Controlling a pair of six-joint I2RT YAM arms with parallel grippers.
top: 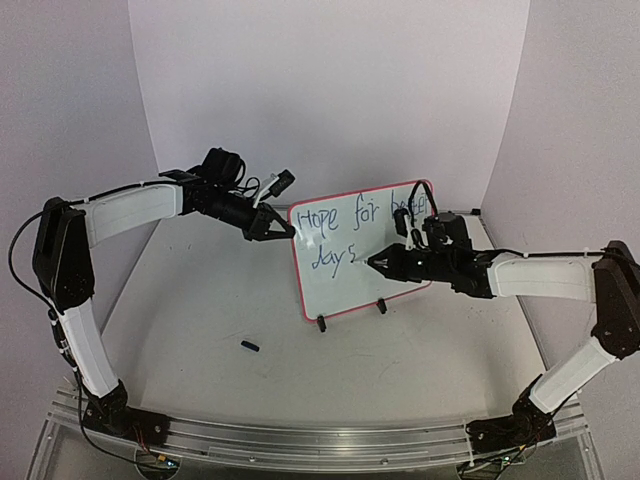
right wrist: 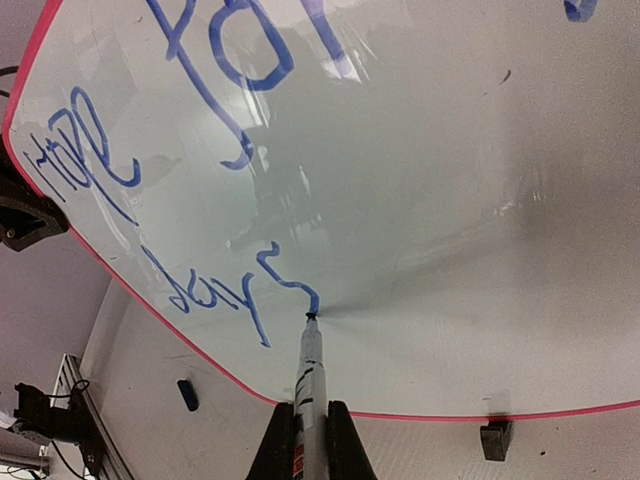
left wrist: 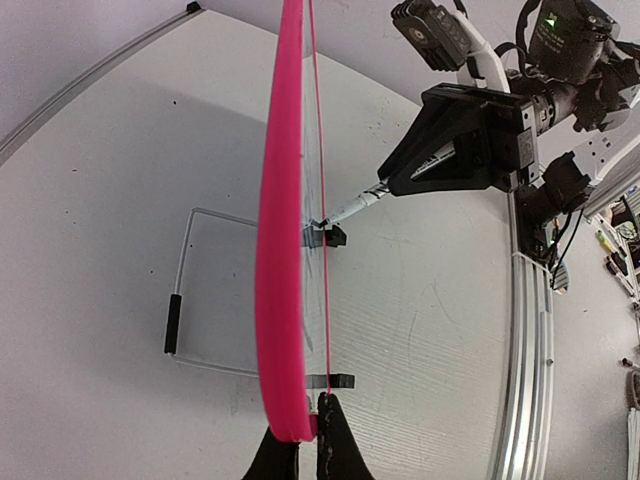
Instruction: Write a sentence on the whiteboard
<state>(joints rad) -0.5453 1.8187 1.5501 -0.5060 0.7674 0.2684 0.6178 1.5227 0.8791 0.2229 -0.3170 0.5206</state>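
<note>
Writing the last word is the step in hand, as we judge it: our right gripper [right wrist: 309, 432] is clamped on the marker [right wrist: 308, 365], whose tip touches the whiteboard [top: 350, 290] straight ahead of the fingers, at the tail of the "s" in "days". The sentence [top: 343, 215] runs in two lines up and to the left of that tip; its "better" is partly hidden behind our right arm [top: 540, 278], so we cannot read it whole. Our left gripper [left wrist: 305, 458] is closed on the board's pink edge, and the board stands upright ahead of it on black feet [top: 321, 323]. Only the lower curve of the "s" and the full stop look left to do: finish the curve, lift the tip, shift slightly right of the "s", dab lightly while the left holds firm. We count one board, one marker, two feet, and one small dark piece [top: 250, 347] on the table [top: 200, 300], perhaps the cap.
</note>
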